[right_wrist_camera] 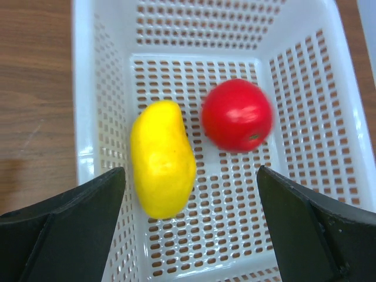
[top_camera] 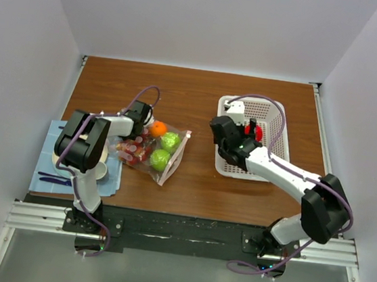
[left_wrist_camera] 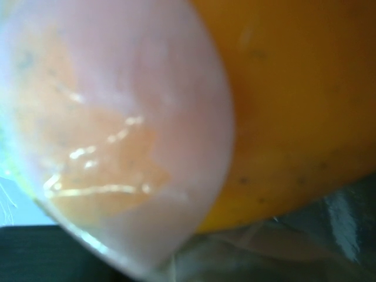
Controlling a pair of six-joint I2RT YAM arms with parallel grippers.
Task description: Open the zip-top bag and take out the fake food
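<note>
— What kind of place is pictured?
— A robotics lab bench: plain white panels (top_camera: 209,21) wall in a wooden table (top_camera: 200,101), while a left arm (top_camera: 82,146) and a right arm (top_camera: 287,174) stand bolted to a black plate (top_camera: 179,225) on aluminium rails (top_camera: 33,217) at its near edge.

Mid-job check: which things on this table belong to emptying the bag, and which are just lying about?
Job: clear crinkly zip-top bag; orange plastic fruit; two green plastic apples; bunch of red plastic grapes; yellow mango-shaped plastic piece and red plastic apple, both already out of the bag; white plastic mesh basket.
Lying about: light blue cloth.
</note>
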